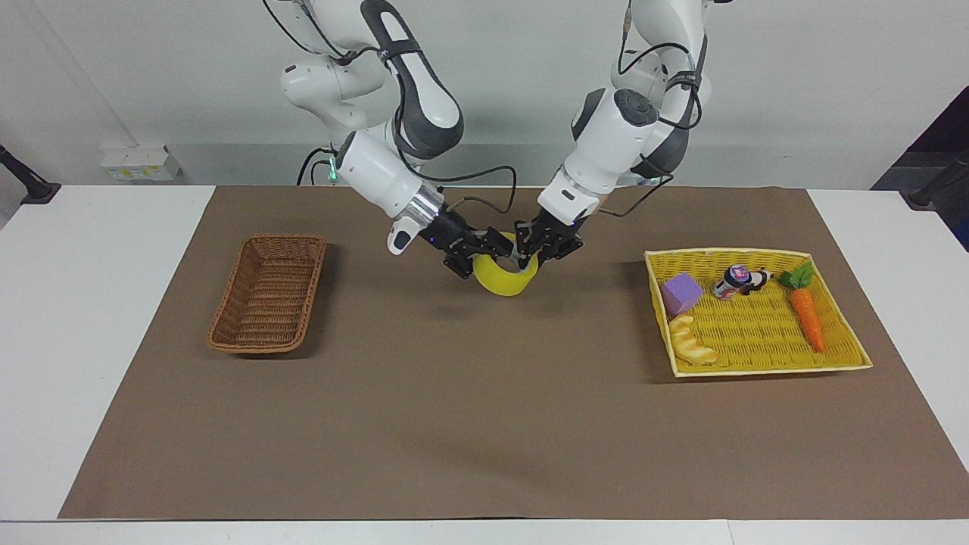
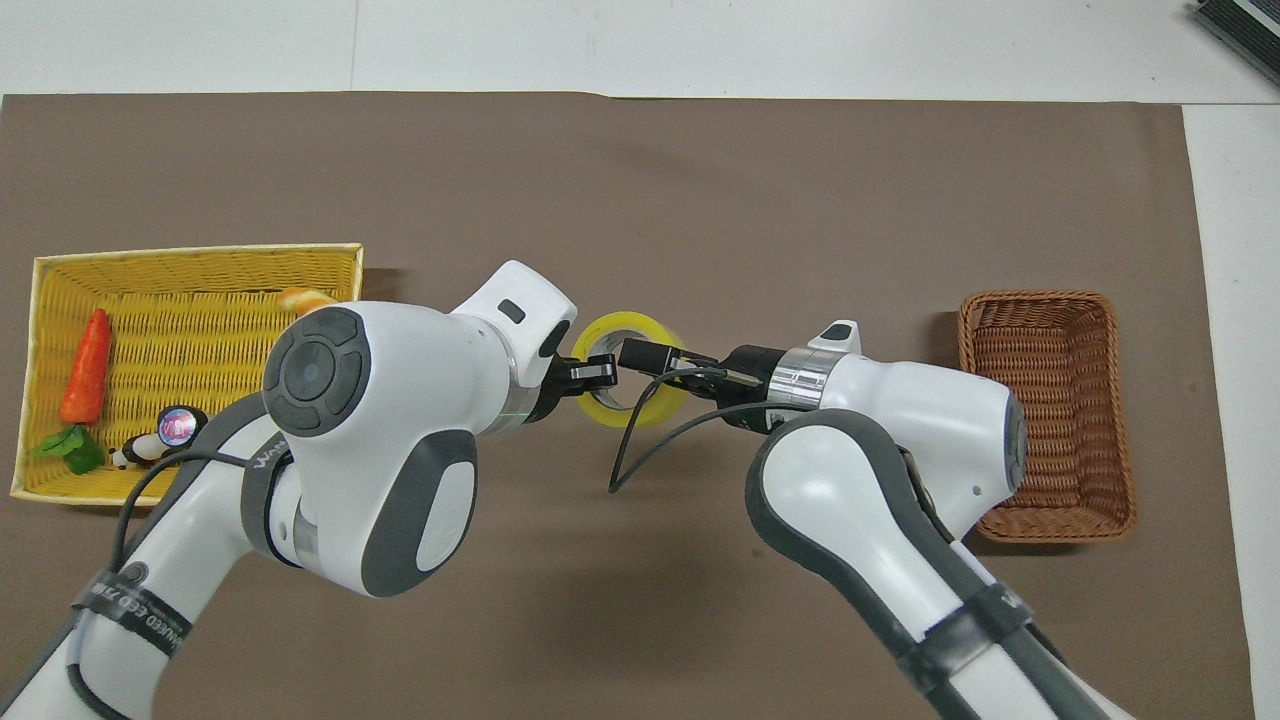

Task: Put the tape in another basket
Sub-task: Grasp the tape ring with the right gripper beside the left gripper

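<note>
The yellow tape [image 1: 506,282] hangs in the air over the middle of the brown mat, between both grippers; its ring also shows in the overhead view [image 2: 626,325]. My left gripper [image 1: 532,253] [image 2: 597,372] is shut on the rim of the tape on the side toward the yellow tray. My right gripper [image 1: 487,253] [image 2: 642,356] reaches into the ring from the side toward the brown wicker basket [image 1: 284,239] [image 2: 1035,297]. The basket stands empty at the right arm's end of the mat.
A flat yellow woven tray [image 1: 757,371] [image 2: 200,250] at the left arm's end holds a carrot [image 1: 806,318], a purple block [image 1: 681,294], a bread toy [image 1: 693,344] and a small can [image 1: 732,280]. A brown mat [image 1: 484,424] covers the table.
</note>
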Motion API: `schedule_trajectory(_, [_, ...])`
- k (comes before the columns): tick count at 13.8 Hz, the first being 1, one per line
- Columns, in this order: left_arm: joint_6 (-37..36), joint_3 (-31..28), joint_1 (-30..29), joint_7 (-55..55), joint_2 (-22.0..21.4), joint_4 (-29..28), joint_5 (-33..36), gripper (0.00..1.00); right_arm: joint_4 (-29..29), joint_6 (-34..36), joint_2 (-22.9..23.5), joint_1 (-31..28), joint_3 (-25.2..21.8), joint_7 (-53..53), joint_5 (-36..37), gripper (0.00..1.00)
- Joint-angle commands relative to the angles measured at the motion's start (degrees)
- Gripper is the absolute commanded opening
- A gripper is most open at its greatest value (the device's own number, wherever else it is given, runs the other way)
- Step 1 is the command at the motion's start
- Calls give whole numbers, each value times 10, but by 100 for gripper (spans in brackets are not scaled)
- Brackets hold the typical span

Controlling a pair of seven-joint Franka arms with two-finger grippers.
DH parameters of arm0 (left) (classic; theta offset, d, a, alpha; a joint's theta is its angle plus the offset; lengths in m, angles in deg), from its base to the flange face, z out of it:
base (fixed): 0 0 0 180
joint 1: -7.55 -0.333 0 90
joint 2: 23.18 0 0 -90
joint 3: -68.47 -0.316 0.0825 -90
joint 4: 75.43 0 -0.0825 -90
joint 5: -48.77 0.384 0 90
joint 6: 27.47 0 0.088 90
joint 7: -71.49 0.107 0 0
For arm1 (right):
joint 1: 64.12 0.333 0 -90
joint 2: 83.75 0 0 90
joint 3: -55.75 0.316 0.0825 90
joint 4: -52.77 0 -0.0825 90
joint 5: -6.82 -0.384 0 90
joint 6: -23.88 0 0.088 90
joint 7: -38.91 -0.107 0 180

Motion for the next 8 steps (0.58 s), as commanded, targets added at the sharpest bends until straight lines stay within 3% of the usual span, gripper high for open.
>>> schedule_trajectory(1, [5,-8,8,0,2,9,-8,100,8,-5,0,-2,1,15,-21,0])
schedule_trajectory(8, [-5,-16,-29,17,-17,33,1,100,8,-5,0,-2,1,7,-21,0])
